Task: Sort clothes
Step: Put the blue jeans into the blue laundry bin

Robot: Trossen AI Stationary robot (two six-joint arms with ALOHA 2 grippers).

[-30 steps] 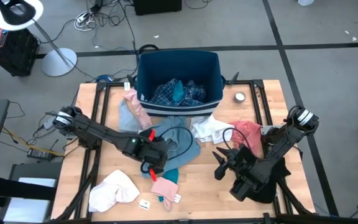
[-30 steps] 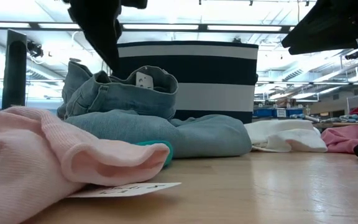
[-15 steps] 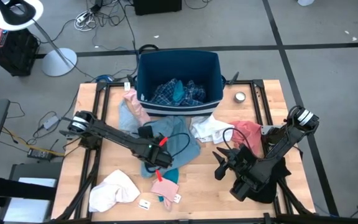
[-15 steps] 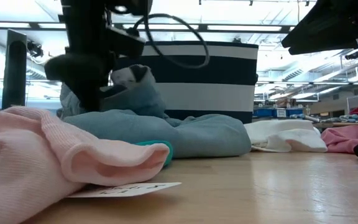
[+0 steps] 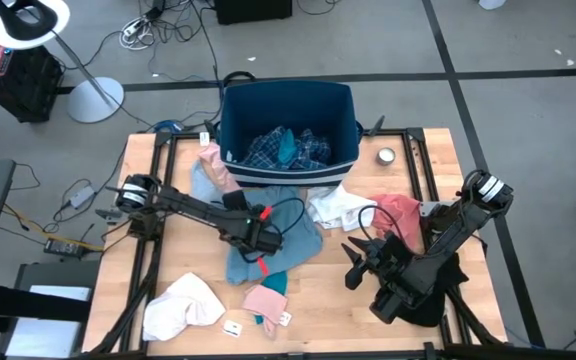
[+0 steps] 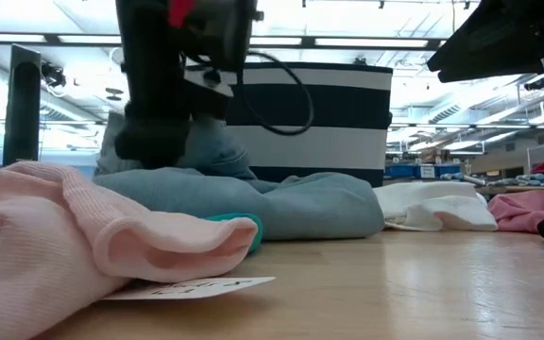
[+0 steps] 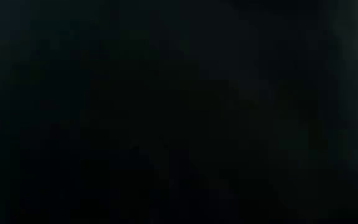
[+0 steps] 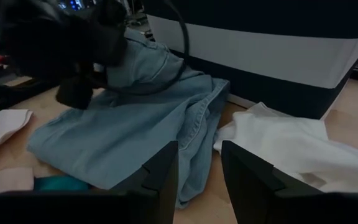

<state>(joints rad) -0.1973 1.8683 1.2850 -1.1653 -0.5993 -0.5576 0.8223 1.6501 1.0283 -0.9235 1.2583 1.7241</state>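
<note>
A light blue-grey garment (image 5: 293,238) lies spread on the table in front of the bin; it also shows in the low view (image 6: 300,203) and the right wrist view (image 8: 135,130). My left gripper (image 5: 258,240) is down on its middle (image 6: 159,142); the left wrist view is all dark. My right gripper (image 5: 353,265) is open and empty at the near right, above a black garment (image 5: 438,285), its fingers (image 8: 166,174) pointing to the left. A pink garment (image 5: 265,300) lies on a teal one (image 5: 274,283) near the front edge.
The dark blue bin (image 5: 288,100) at the far edge holds a blue plaid garment (image 5: 303,150). A white garment (image 5: 336,207) and a salmon-red one (image 5: 403,210) lie at the right. Another white one (image 5: 183,305) lies near left. A small tin (image 5: 386,156) stands by the bin.
My left gripper has moved a little toward the table's far edge and gone down onto the light blue-grey garment. The garment's raised fold, which stood up a second ago, now lies lower under the gripper.
</note>
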